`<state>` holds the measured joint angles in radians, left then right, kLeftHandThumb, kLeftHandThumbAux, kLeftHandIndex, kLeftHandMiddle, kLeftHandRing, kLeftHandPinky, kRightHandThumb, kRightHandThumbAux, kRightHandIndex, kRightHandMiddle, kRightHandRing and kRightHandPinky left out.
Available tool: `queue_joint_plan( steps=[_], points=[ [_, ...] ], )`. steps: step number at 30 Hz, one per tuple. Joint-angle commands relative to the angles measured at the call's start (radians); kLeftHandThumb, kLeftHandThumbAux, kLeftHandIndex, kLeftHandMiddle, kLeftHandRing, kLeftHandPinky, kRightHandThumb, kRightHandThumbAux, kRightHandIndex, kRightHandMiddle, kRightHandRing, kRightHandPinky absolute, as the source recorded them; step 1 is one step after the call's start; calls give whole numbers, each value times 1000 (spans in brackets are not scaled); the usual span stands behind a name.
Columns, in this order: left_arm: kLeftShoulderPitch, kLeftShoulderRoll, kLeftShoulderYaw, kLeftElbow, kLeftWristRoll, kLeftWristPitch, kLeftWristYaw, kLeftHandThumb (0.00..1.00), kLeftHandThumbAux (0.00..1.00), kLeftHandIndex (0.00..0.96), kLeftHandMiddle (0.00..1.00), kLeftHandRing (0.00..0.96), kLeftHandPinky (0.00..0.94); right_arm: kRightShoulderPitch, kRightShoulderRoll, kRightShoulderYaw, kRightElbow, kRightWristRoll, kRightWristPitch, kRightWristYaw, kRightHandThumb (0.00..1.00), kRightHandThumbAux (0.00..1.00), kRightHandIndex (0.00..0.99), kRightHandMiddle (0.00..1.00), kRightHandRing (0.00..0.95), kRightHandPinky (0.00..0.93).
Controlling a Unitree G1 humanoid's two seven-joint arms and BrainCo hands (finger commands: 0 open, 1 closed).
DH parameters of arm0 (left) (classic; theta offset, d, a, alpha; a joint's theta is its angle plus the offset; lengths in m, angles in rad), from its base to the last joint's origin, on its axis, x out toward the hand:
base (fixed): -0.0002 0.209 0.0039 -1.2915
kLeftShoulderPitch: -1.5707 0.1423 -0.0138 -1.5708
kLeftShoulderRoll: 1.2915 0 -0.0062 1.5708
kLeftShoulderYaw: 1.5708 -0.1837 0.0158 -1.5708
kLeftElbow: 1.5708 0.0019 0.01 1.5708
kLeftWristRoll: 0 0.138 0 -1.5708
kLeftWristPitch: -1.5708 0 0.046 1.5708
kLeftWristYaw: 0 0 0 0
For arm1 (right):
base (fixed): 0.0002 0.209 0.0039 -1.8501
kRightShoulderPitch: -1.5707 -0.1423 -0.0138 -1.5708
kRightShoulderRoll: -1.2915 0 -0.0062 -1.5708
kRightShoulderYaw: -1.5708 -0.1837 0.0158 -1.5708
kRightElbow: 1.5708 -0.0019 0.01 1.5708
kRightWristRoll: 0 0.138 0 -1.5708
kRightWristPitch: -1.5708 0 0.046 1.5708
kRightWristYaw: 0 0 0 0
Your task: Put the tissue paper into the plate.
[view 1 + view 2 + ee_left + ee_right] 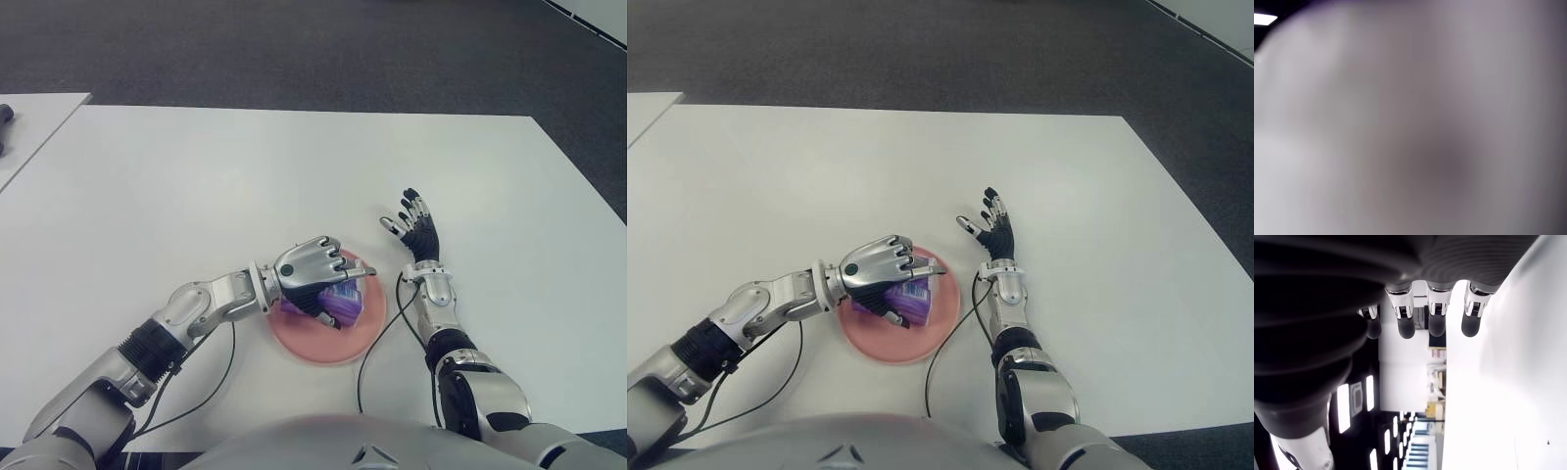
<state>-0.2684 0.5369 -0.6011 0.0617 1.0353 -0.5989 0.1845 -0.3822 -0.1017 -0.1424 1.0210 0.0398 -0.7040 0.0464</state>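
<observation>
A white table fills the foreground. Dark grey carpet lies beyond its far edge, and a second white table's corner shows at left.

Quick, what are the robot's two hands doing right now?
Left hand: closed on the purple tissue paper, over the pink plate.
Right hand: open, holding nothing.

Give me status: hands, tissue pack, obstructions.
Left hand shut on purple tissue pack, over the pink plate. Right hand open, beside plate on its right. Nothing in the way.
</observation>
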Motion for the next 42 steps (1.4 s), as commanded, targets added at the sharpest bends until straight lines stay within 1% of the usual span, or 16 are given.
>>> queue_joint_plan(
  steps=[1,7,14,18,23,26,34,35,37,39,41,42],
  points=[
    [24,15,2,18,-21,7,-65,2,361,1,2,1,1,62,12,-1,40,6,43,16,6,770,0,0,0,9],
    [23,13,6,19,-32,8,-65,0,340,0,0,0,0,64,13,-4,36,11,41,28,0,758,0,0,0,6],
    [28,6,10,30,-43,15,-59,0,328,0,0,0,0,66,11,1,33,1,37,21,0,749,0,0,0,10],
    [34,1,14,30,-73,24,-90,0,328,0,0,0,0,66,10,3,33,-2,36,14,0,752,0,0,0,11],
    [40,4,30,9,-131,40,-159,0,331,0,0,0,0,65,9,5,35,-4,36,10,0,754,0,0,0,14],
    [49,2,46,-15,-149,62,-193,0,338,0,0,0,0,63,11,1,37,5,43,20,0,753,0,0,0,8],
    [65,3,79,-64,-147,92,-208,0,361,0,0,0,0,52,11,-3,51,7,47,14,0,771,0,0,0,3],
    [65,7,94,-81,-163,95,-220,0,363,0,0,0,0,51,10,-3,53,6,46,12,0,773,0,0,0,3],
    [49,22,148,-130,-238,106,-265,0,367,0,0,0,0,48,9,-3,56,5,50,13,5,777,0,0,0,4],
    [22,18,201,-152,-319,120,-297,0,370,0,0,0,0,44,9,-5,60,9,58,19,21,776,0,0,0,10],
    [5,-7,250,-152,-404,136,-305,0,368,0,0,0,0,39,9,-9,66,18,64,29,30,775,0,0,0,18],
    [8,-26,276,-152,-458,148,-304,0,367,0,0,0,0,36,10,-12,68,22,65,33,34,774,0,0,0,22]
  ],
)
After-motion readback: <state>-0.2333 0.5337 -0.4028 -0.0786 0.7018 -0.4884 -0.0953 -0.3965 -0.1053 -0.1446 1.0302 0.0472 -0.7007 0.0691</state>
